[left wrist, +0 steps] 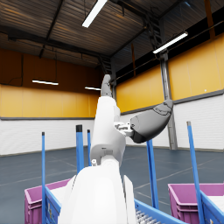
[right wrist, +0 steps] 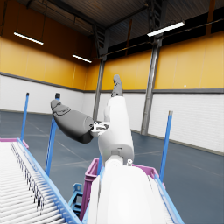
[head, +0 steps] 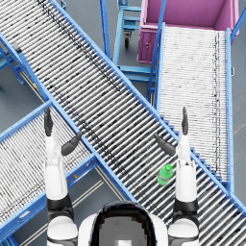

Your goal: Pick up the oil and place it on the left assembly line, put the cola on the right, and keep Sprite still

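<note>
Now the Sprite bottle lies on rollers near the right hand.

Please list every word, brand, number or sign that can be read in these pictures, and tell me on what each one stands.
No text can be read in any view.
Green bottle: any label is too small and blurred to read.
Purple bin: no marking shows.
Yellow wall: no sign or number shows.
</note>
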Robot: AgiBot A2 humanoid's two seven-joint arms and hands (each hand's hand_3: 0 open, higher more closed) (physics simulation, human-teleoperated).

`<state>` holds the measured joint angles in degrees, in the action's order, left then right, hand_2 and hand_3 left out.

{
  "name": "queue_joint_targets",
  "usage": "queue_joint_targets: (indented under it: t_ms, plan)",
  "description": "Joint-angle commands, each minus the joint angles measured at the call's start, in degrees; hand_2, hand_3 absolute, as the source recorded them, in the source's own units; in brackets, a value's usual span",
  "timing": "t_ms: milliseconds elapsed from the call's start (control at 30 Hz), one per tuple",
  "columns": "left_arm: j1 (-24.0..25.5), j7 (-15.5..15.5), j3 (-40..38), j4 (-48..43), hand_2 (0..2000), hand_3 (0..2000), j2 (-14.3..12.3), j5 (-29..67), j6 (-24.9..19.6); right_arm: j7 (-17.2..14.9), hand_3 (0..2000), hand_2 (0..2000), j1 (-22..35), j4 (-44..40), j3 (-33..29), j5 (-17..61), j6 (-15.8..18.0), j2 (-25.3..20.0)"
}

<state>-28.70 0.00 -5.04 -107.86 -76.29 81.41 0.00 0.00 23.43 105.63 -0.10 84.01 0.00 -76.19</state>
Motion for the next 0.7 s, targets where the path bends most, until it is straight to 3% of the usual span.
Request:
queue_joint_targets:
  t_ms: [33, 700]
  plan:
    - [0.0, 0.0, 0.0, 0.0, 0, 0, 0.0, 0.0, 0.0, 0.0, 0, 0, 1.2, -0.5, -2.1, 0.0, 0.0, -0.1]
    - [-0.7, 0.0, -0.4, -0.8, 0, 0, -0.6, 0.1, 0.0, 0.0, 0, 0, 1.4, 0.1, -5.8, 0.1, 0.0, -0.9]
